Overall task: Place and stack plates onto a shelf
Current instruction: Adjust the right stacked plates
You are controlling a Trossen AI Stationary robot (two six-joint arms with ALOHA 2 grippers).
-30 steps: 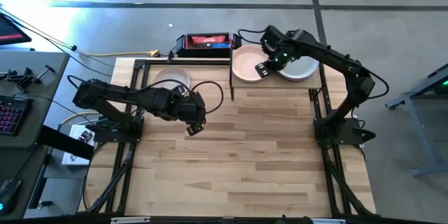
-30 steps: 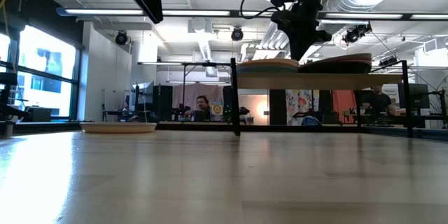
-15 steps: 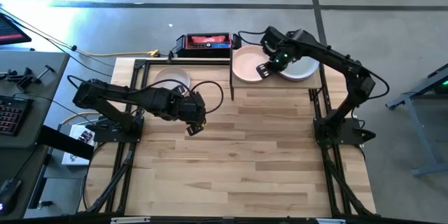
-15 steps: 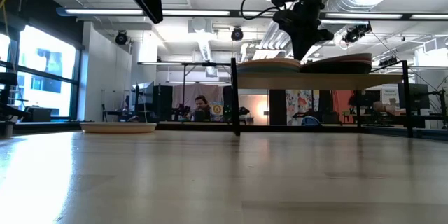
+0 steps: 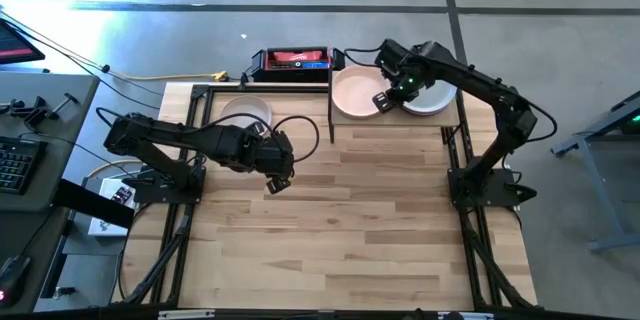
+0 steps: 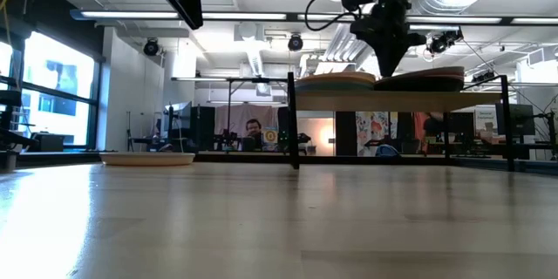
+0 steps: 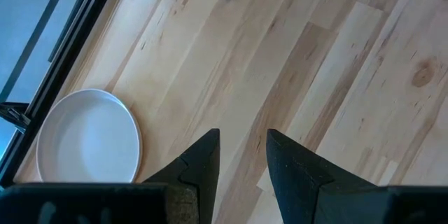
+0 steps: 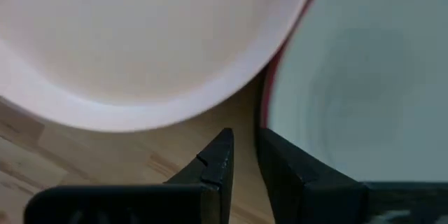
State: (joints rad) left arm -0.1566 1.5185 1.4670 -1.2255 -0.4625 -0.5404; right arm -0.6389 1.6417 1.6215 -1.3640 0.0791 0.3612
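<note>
In the high view the right arm rises from its base at the right edge of the desk (image 5: 340, 210), bends at the elbow and reaches toward the upper middle of the frame, ending over the shelf (image 5: 395, 120). The right claw (image 5: 384, 99) points down between 2 stacks of plates there: a pink-topped plate (image 5: 352, 92) on the left half of the shelf and a white-topped plate (image 5: 432, 102) on the right half. In the right wrist view its 2 dark fingers (image 8: 210, 175) stand only a narrow gap apart, tips just above the bare wood strip where the pink plate's rim (image 8: 140, 112) and the white plate (image 8: 357, 77), with a red edge showing beneath it, nearly meet; nothing is pinched between them. In the low view this claw (image 6: 386, 57) hangs tip-down right at the top of the stacks on the shelf board (image 6: 401, 100). The left arm stretches from the left edge toward the middle of the frame, held level above the desk, its claw (image 5: 277, 182) aimed down at bare wood. The left wrist view shows its fingers (image 7: 203, 161) spread apart with nothing between them, and a lone white plate (image 7: 87, 136) lying flat on the desk near the frame's lower left, well apart from the claw.
</note>
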